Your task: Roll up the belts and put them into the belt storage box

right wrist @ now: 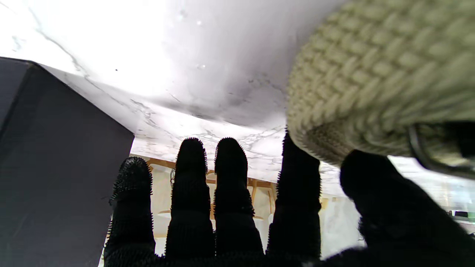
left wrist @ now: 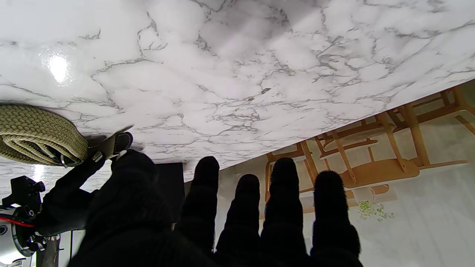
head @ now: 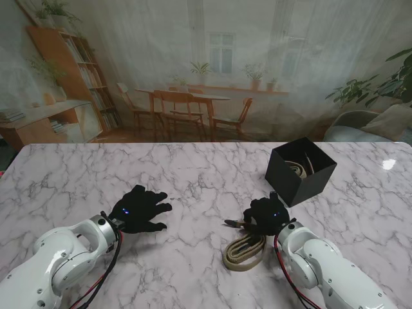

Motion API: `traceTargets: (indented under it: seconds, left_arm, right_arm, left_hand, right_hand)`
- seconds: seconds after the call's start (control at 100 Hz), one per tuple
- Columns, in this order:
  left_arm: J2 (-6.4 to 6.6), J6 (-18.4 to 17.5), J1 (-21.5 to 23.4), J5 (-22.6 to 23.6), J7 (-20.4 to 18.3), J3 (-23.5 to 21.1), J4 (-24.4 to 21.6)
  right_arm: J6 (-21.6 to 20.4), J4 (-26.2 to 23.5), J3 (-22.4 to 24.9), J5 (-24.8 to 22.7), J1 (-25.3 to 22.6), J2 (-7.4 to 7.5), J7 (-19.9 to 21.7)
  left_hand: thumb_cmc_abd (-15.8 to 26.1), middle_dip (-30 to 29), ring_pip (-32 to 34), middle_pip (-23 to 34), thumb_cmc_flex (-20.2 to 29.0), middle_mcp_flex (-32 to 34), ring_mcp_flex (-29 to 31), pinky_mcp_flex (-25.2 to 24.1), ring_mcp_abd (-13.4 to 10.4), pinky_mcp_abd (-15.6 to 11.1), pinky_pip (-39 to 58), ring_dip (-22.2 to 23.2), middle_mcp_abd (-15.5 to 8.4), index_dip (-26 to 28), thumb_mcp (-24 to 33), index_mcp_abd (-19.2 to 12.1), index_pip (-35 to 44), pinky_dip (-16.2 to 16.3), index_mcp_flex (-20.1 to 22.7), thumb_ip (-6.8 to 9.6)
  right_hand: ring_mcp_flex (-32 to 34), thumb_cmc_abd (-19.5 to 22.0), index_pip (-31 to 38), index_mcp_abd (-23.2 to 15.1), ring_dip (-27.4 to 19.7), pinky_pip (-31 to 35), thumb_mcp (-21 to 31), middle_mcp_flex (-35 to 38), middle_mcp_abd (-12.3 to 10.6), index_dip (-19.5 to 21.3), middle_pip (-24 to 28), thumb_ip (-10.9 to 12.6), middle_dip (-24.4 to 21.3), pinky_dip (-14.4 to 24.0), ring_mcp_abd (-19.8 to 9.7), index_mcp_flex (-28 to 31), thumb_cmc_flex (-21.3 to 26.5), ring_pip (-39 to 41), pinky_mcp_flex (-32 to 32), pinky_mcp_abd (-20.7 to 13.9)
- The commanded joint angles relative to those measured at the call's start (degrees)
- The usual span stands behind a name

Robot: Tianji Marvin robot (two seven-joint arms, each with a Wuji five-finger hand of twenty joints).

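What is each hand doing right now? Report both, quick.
Left hand: open, fingers spread over bare table, holding nothing.
Right hand: on the woven belt, thumb and forefinger at its end; whether it really grips cannot be told.

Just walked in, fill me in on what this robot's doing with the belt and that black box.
The robot is packing belts into the black storage box, which stands open on the marble table and already holds one coiled belt. A second, woven olive belt lies loosely folded on the table, and the right hand rests at its buckle end, thumb against it. The left hand hovers open, fingers spread, holding nothing.
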Motion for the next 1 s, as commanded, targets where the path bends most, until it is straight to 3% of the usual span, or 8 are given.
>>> traceTargets:
  seconds: [0.0, 0.41, 0.62, 0.82, 0.84, 0.85, 0.87, 0.99]
  left_arm:
    - [-0.01, -0.1, 0.0, 0.0, -0.7, 0.1, 0.1]
    - [-0.01, 0.3, 0.1, 0.3, -0.6, -0.1, 0.2]
    - [-0.01, 0.4, 0.3, 0.4, -0.7, -0.3, 0.1]
    - [0.0, 0.4, 0.3, 0.4, -0.9, -0.2, 0.1]
    - [0.0, 0.4, 0.3, 0.4, -0.9, -0.2, 0.1]
    - [0.0, 0.4, 0.3, 0.4, -0.9, -0.2, 0.1]
    - [0.0, 0.5, 0.4, 0.4, -0.9, -0.2, 0.1]
    - [-0.01, 0.6, 0.5, 0.5, -1.0, -0.3, 0.0]
  right_arm:
    - [0.0, -0.1, 0.3, 0.8, -0.4, 0.04, 0.1]
    - [-6.8, -3.4, 5.1, 7.2, -4.0, -0.44, 4.6]
    - [-14.0, -7.3, 9.0, 11.9, -6.7, 0.33, 15.0]
    - [-18.3, -8.6, 10.5, 11.8, -7.6, 1.02, 18.7]
    - [-18.6, -8.7, 10.6, 11.6, -7.7, 1.06, 18.7]
    - [-18.8, -8.8, 10.7, 11.4, -7.7, 1.07, 18.5]
    - [-19.1, -8.8, 10.8, 11.1, -7.8, 1.1, 18.3]
    - [-20.2, -10.6, 11.6, 8.2, -9.0, 1.45, 19.3]
  left_hand:
    - [2.8, -0.8, -1.7, -1.2, -0.4, -1.4, -0.2, -1.0, 1.1, 2.1, -1.8, -0.4, 1.1, 0.3, -0.9, -0.1, 0.4, 0.1, 1.4, -0.86]
    - [3.1, -0.8, -1.7, -1.3, 0.0, -1.8, -0.4, -1.0, 1.0, 2.1, -1.8, -0.4, 1.2, 0.2, -0.9, 0.0, 0.3, 0.1, 1.2, -0.85]
    - [3.1, -0.8, -1.6, -1.3, 0.0, -1.9, -0.3, -1.0, 1.0, 2.1, -1.8, -0.4, 1.2, 0.2, -0.9, -0.1, 0.2, 0.1, 1.1, -0.85]
    - [3.1, -0.8, -1.7, -1.3, 0.0, -1.8, -0.4, -1.1, 1.0, 2.1, -1.8, -0.4, 1.2, 0.1, -0.9, 0.0, 0.2, 0.1, 1.0, -0.86]
    - [3.2, -0.8, -1.7, -1.3, -0.1, -1.9, -0.4, -1.1, 1.0, 2.1, -1.8, -0.4, 1.2, 0.1, -1.0, -0.1, 0.2, 0.0, 1.0, -0.86]
    - [3.2, -0.8, -1.6, -1.3, 0.0, -1.8, -0.4, -1.0, 1.0, 2.1, -1.8, -0.4, 1.2, 0.2, -0.9, 0.0, 0.2, 0.1, 1.1, -0.85]
    - [3.2, -0.8, -1.6, -1.3, 0.0, -1.8, -0.3, -1.0, 1.0, 2.1, -1.8, -0.4, 1.1, 0.1, -0.9, -0.1, 0.2, 0.1, 1.0, -0.86]
    - [3.2, -0.8, -1.6, -1.3, 0.0, -1.8, -0.3, -1.0, 1.1, 2.1, -1.8, -0.4, 1.2, 0.1, -0.9, 0.0, 0.2, 0.0, 1.1, -0.85]
  right_hand:
    - [-1.8, 5.1, -3.1, 3.1, -0.5, -1.0, -3.6, -2.1, 0.8, 3.7, -0.1, 2.5, 0.1, -0.6, -0.4, 0.2, -3.3, -1.7, -1.6, 1.5]
    - [-8.8, 24.7, -7.6, 6.8, -1.2, -3.0, -41.5, -10.3, 2.2, 8.3, -0.5, 4.8, -0.6, -2.0, -0.1, -3.0, 1.6, -3.5, -6.7, 1.0]
    - [-13.9, 17.8, -17.4, 13.5, -4.3, -8.6, -43.6, -19.0, 3.1, 5.5, -4.6, 5.3, -2.1, -3.6, 1.6, -20.0, -7.6, -9.9, -9.8, 1.0]
    - [-15.9, 5.0, -28.1, 22.0, -6.2, -11.1, -41.9, -23.9, 4.1, 1.7, -7.8, 5.1, -3.9, -3.9, 2.1, -30.1, -10.3, -13.6, -9.9, 0.3]
    - [-16.0, 2.7, -31.9, 21.7, -6.3, -12.2, -36.0, -24.0, 4.0, 0.7, -8.3, 5.2, -4.2, -3.4, 2.1, -29.1, -13.3, -13.8, -9.6, 0.2]
    - [-15.7, -3.3, -31.6, 23.0, -6.4, -12.3, -16.5, -24.1, 4.5, 2.2, -8.3, 2.8, -4.2, -2.9, 2.5, -30.1, -22.8, -13.9, -9.5, 0.4]
    - [-15.5, -7.2, -31.9, 23.6, -6.5, -12.6, -3.8, -23.9, 4.8, 2.1, -8.6, 0.9, -4.3, -3.0, 2.8, -30.1, -28.6, -14.0, -9.2, 0.6]
    - [-16.0, -13.6, -34.0, 28.0, -7.7, -14.7, 1.5, -25.6, 7.4, 0.6, -12.4, -2.2, -6.1, -4.4, 4.6, -31.9, -27.1, -15.3, -8.5, 0.9]
